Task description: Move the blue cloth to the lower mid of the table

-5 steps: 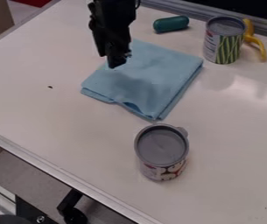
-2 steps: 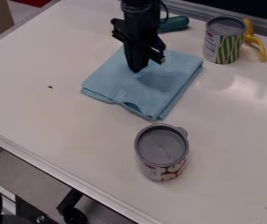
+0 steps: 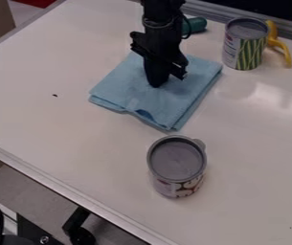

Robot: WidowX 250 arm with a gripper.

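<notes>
The light blue folded cloth (image 3: 119, 88) lies flat in the far middle of the white tabletop (image 3: 58, 129), and the black two-finger pincer (image 3: 156, 82) is over its middle, pointing down; whether it is released, clenched or has a pinch of fabric, I cannot tell. The cloth should weigh next to nothing and won't break, but it is limp, so it will sag and trail from wherever it is held rather than travel as a flat square. It is folded in layers (the near-left edge gapes a little), and a shallow grip would probably lift only the top one and let the fold fall open. I'd take a deep, bunched pinch near the middle, pressing down through all the layers before lifting. The grey-lidded can with a printed label (image 3: 177, 162) stands just beyond the near corner, so a drooping edge could catch it on the way to the near middle.
</notes>
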